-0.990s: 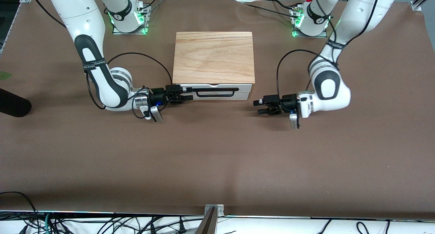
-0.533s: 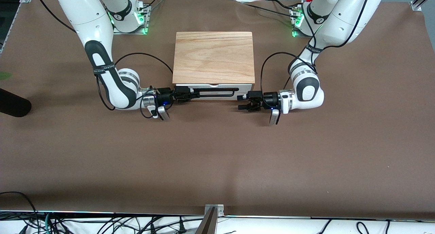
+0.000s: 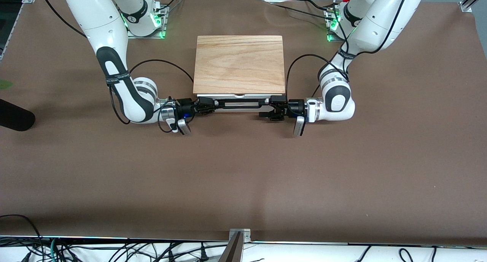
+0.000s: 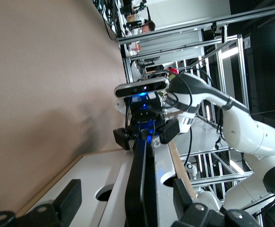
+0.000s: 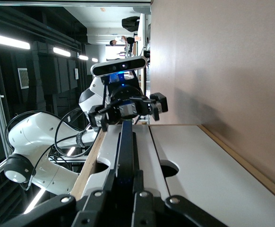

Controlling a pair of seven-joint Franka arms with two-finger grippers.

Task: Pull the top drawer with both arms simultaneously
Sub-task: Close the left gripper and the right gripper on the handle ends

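The top drawer (image 3: 251, 98) has a white front under the wood cabinet top (image 3: 239, 64), and a long black bar handle (image 3: 239, 104) runs across it. My right gripper (image 3: 209, 104) is shut on the handle at the right arm's end, the bar (image 5: 125, 142) pinched between its fingers. My left gripper (image 3: 268, 106) stands open at the handle's other end. Its fingers (image 4: 69, 201) straddle the bar (image 4: 140, 179) without touching it. The left wrist view shows the drawer front (image 4: 162, 163) and the right gripper (image 4: 144, 132) farther along the bar.
A plain white strip (image 4: 99, 175) lies below the drawer front. Both arm bases (image 3: 142, 18) stand beside the cabinet's back corners. A dark object (image 3: 15, 115) lies at the table edge on the right arm's end. Brown table (image 3: 243, 178) stretches toward the front camera.
The left arm swept in toward the cabinet, bringing its open gripper around the handle's end. The right gripper slid along the handle and shut on it.
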